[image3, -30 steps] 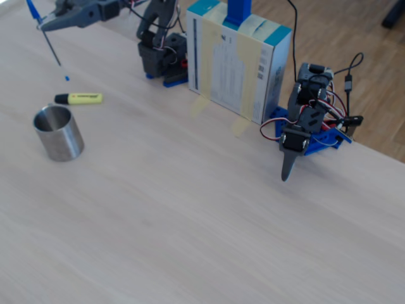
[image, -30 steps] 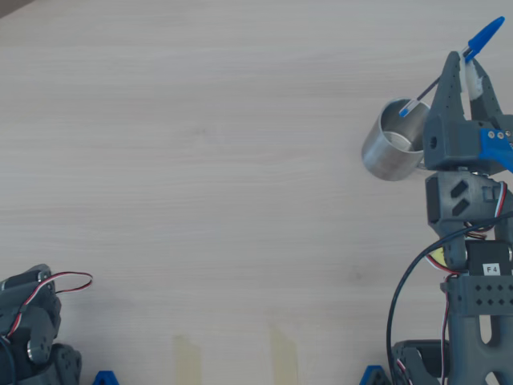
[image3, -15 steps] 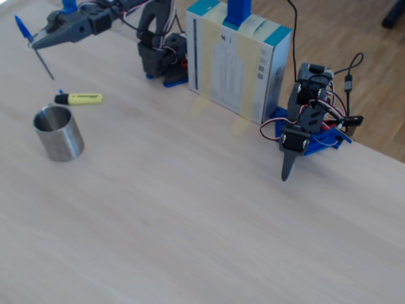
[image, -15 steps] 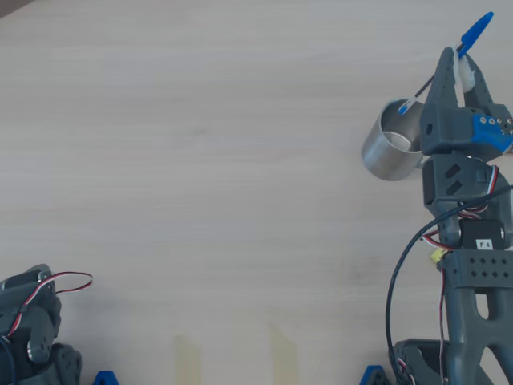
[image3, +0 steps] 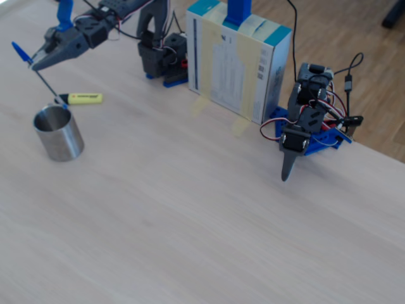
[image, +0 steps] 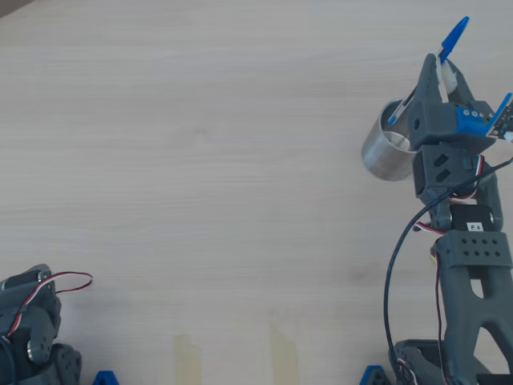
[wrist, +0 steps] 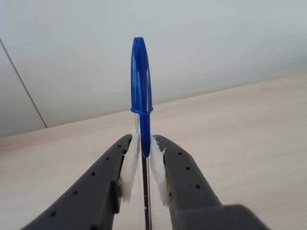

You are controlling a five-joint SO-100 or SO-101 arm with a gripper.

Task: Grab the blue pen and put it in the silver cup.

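Gripper (wrist: 143,158) is clamped on the blue pen (wrist: 141,86); in the wrist view both white-padded fingers (wrist: 129,165) press the barrel just below the cap, with no gap left between pads and pen. Cap sticks out past the fingertips, the clear barrel with its dark ink tube runs back between the jaws.

In the overhead view the gripper (image: 440,67) holds the pen (image: 451,40) tilted, cap up and away, lower end over the open mouth of the silver cup (image: 383,152). The fixed view shows the same: pen (image: 24,66) slanted in the gripper (image3: 37,63), small blue end plug right at the cup (image3: 58,134) rim (whether it is already inside or just above the rim, can't tell). Cup stands upright on the wooden table (image3: 209,209).

Yellow highlighter (image3: 81,98) lies flat on the table just behind the cup, apart from it. Second arm (image3: 302,130) sits parked at the right of the fixed view, beside a taped-down carton (image3: 237,60).
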